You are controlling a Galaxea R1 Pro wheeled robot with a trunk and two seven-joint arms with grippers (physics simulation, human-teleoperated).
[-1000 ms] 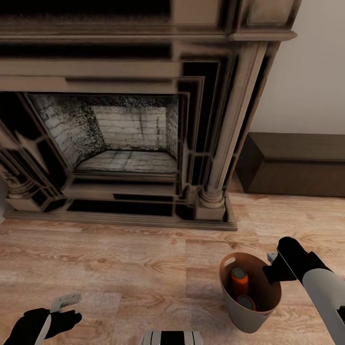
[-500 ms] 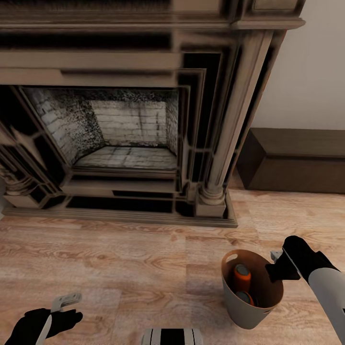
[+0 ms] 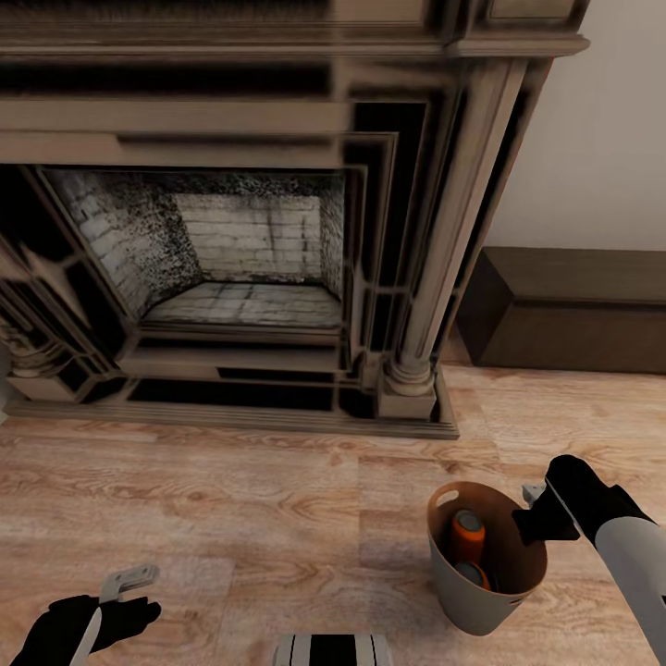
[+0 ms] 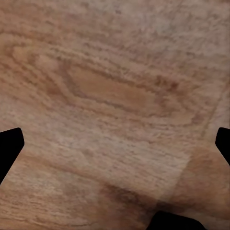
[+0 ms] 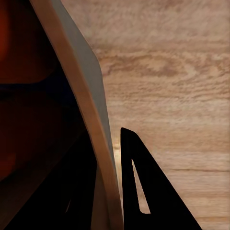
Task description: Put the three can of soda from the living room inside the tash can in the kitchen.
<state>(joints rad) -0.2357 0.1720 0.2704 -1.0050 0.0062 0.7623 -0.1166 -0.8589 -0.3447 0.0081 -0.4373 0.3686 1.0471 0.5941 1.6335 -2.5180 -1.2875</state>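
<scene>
My right claw [image 3: 535, 507] pinches the rim of the trash can [image 3: 462, 592], one finger [image 5: 143, 191] outside the grey wall and the other inside, with the thin wall [image 5: 91, 120] between them. My left claw [image 3: 129, 583] hangs spread and empty over the wood floor [image 3: 231, 518], well away from the bin.

Just inside the rim from my right claw, two orange soda cans lie in the bin: one [image 3: 467, 532] higher against the tan inside, one [image 3: 474, 573] lower near the bottom. I cannot make out the blue can; the bin's depths are dark. The fireplace [image 3: 240, 250] stands ahead of both claws, with the dark bench [image 3: 573, 314] beyond my right claw, so this is the living room and the kitchen trip is still ahead.

The risk, as I judge it, is the grip: I hold only an edge of a loaded bin. It may swing, tilt or slip out if I turn or drive off sharply, and the cans could roll out.
</scene>
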